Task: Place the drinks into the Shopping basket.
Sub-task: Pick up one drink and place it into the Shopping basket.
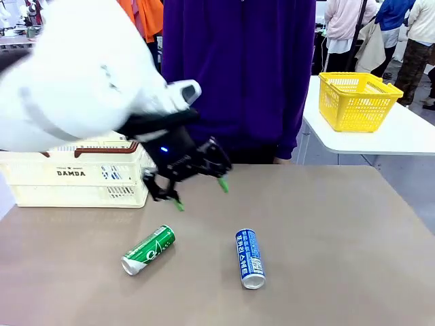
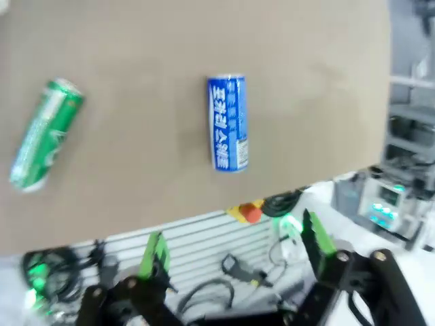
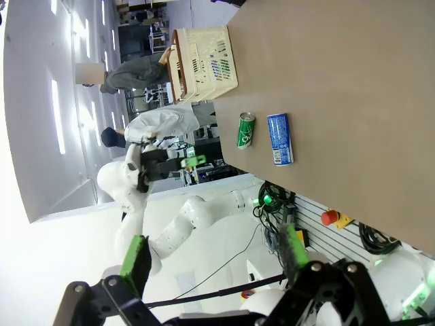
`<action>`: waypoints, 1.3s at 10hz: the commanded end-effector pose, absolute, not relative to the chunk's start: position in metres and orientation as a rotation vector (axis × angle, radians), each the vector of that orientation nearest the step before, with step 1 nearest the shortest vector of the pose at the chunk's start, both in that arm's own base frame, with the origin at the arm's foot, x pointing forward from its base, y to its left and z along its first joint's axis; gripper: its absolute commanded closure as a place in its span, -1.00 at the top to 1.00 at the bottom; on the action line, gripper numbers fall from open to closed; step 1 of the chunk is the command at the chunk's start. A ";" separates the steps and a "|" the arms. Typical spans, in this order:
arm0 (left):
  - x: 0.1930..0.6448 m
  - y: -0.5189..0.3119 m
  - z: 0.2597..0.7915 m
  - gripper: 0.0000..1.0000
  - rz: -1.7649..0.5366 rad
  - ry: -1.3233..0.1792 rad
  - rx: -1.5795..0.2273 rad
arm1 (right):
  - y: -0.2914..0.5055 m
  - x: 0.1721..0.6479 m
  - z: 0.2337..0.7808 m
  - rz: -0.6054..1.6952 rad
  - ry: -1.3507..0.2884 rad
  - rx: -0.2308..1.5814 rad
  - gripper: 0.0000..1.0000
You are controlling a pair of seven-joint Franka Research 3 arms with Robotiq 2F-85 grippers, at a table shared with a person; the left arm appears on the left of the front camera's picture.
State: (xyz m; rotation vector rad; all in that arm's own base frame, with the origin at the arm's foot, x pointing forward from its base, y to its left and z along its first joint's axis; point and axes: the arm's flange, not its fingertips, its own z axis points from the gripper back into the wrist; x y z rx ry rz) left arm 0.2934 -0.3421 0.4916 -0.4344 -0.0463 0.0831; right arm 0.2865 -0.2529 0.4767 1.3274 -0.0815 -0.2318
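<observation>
Two drinks lie on their sides on the brown table: a green can [image 1: 148, 250] and, to its right, a blue can [image 1: 250, 258]. My left gripper [image 1: 199, 193] hangs open above the table, behind and between them, holding nothing. Its wrist view looks down on the green can [image 2: 44, 134] and the blue can [image 2: 227, 122] beyond its open gripper [image 2: 234, 248]. The cream Shopping basket [image 1: 75, 178] marked DAMDA stands at the table's back left. My right gripper [image 3: 214, 255] is open and empty, far from the basket [image 3: 204, 64], the green can [image 3: 245, 130] and the blue can [image 3: 279, 138].
A person in a purple top [image 1: 238, 75] stands at the far edge of the table. A yellow basket [image 1: 359, 100] sits on a separate white table at the back right. The brown tabletop [image 1: 340, 238] is bare to the right of the cans.
</observation>
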 end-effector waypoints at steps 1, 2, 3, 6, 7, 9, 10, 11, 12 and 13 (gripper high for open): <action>0.329 -0.371 0.468 1.00 0.188 -0.050 -0.429 | -0.253 0.285 0.480 -0.240 -0.062 1.316 1.00; 0.331 -0.387 0.447 1.00 0.210 -0.085 -0.421 | -0.253 0.285 0.480 -0.240 -0.062 1.316 1.00; 0.332 -0.402 0.426 1.00 0.209 -0.096 -0.399 | -0.253 0.285 0.480 -0.240 -0.062 1.316 1.00; 0.338 -0.436 0.380 1.00 0.172 -0.057 -0.316 | -0.253 0.285 0.480 -0.240 -0.062 1.316 1.00; 0.340 -0.444 0.371 1.00 0.166 -0.062 -0.300 | -0.253 0.285 0.480 -0.240 -0.062 1.316 1.00; 0.341 -0.458 0.352 1.00 0.115 -0.027 -0.269 | -0.253 0.285 0.480 -0.240 -0.062 1.316 1.00; 0.342 -0.463 0.344 1.00 0.102 -0.026 -0.262 | -0.253 0.285 0.480 -0.240 -0.062 1.316 1.00; 0.341 -0.467 0.339 1.00 0.089 -0.028 -0.260 | -0.253 0.285 0.480 -0.240 -0.062 1.316 1.00; 0.340 -0.472 0.334 1.00 0.071 -0.023 -0.251 | -0.253 0.285 0.480 -0.240 -0.062 1.316 1.00; 0.341 -0.477 0.329 1.00 0.055 -0.009 -0.238 | -0.253 0.285 0.480 -0.240 -0.062 1.316 1.00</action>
